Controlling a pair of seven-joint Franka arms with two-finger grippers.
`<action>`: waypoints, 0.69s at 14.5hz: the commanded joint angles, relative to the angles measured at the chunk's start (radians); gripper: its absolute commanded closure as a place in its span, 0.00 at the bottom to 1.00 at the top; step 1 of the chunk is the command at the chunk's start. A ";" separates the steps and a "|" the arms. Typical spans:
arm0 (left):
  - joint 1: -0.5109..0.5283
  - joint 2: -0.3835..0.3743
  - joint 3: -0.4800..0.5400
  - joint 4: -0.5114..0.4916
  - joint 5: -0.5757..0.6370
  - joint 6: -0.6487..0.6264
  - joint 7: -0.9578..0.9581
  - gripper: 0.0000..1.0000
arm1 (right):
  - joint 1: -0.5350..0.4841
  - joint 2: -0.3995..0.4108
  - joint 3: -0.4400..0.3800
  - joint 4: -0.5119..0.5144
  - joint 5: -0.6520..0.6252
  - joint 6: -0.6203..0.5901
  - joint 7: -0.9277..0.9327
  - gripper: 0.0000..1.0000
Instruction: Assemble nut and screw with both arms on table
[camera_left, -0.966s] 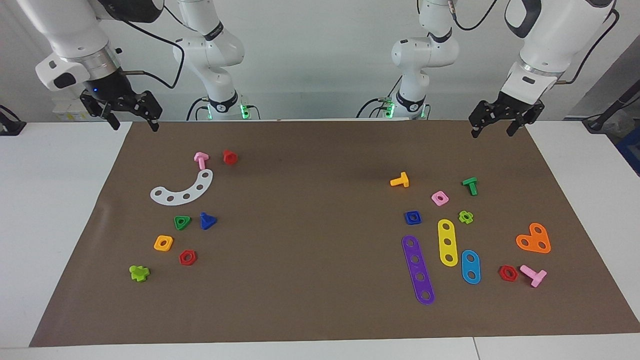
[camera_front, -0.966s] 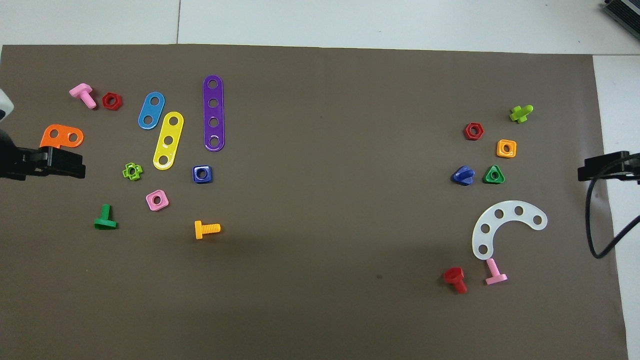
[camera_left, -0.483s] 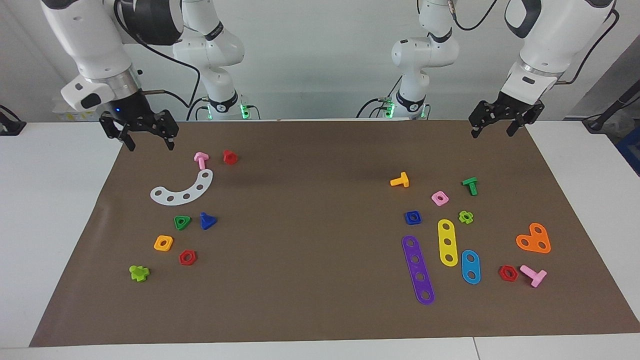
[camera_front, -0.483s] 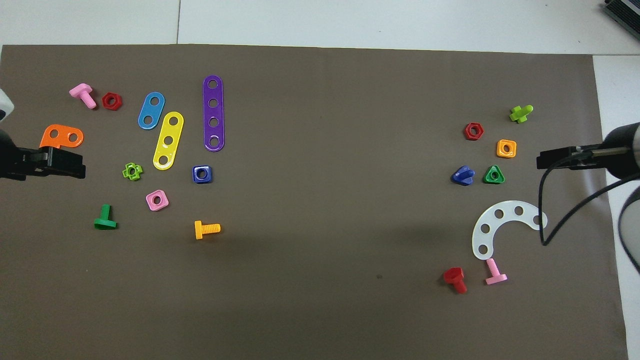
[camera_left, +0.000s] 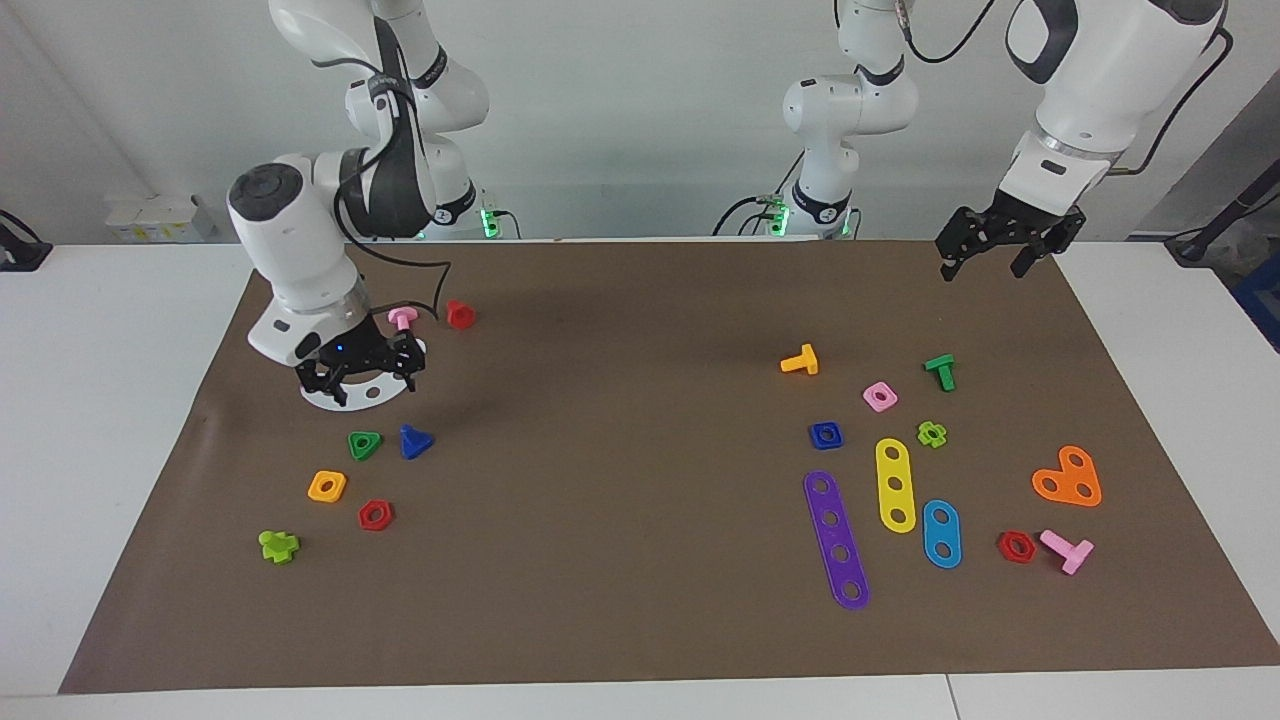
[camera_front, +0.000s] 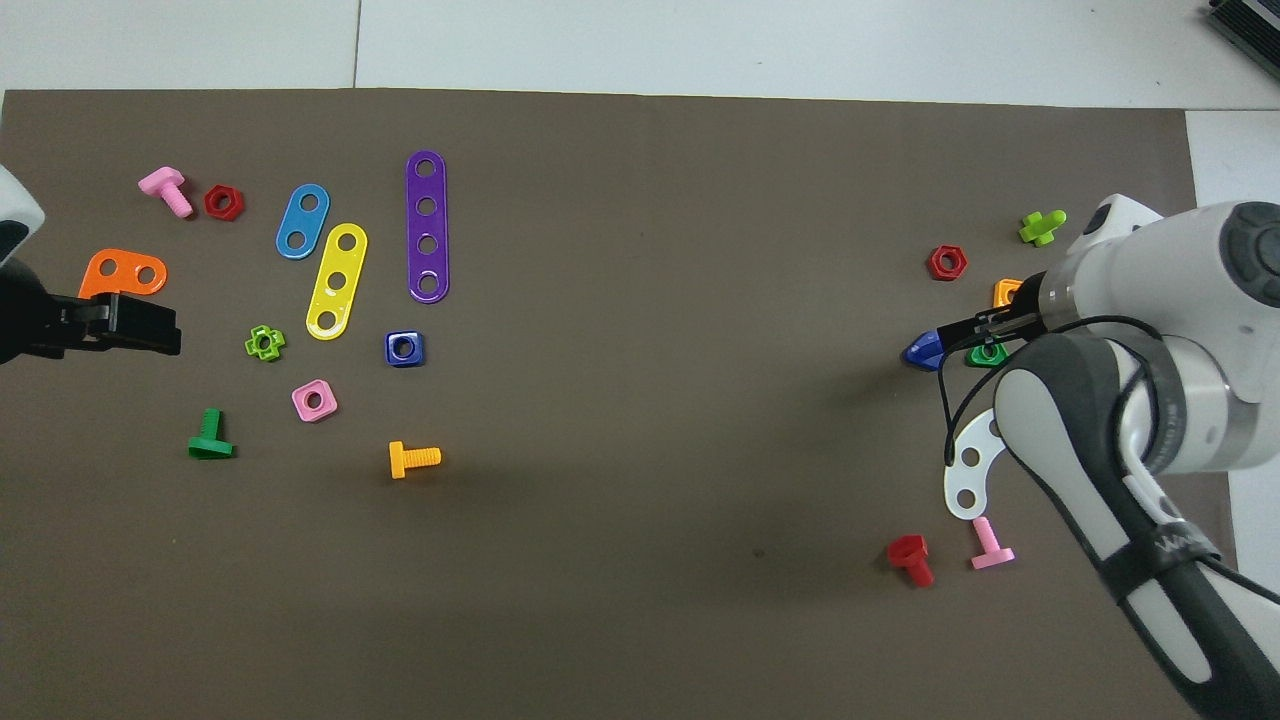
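Mat (camera_left: 640, 620), brown | table (camera_left: 100, 420), white | wall (camera_left: 640, 100), grey

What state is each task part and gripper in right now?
right gripper: open, empty, raised over the blue and green triangles
left gripper: open, empty, waiting over the mat's edge
screw: untouched, lying on the mat
nut: flat on the mat, hole up, not threaded

Right claw (camera_left: 362, 378) low, left claw (camera_left: 985, 256) raised.
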 joint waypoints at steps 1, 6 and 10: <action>-0.007 -0.026 -0.005 -0.088 -0.010 0.076 -0.007 0.00 | -0.006 0.045 0.000 -0.053 0.046 0.115 -0.064 0.03; -0.072 0.029 -0.005 -0.195 -0.010 0.260 -0.130 0.07 | -0.006 0.092 0.000 -0.084 0.086 0.192 -0.101 0.33; -0.126 0.141 -0.005 -0.204 -0.010 0.401 -0.251 0.09 | -0.010 0.086 -0.001 -0.117 0.088 0.192 -0.146 0.59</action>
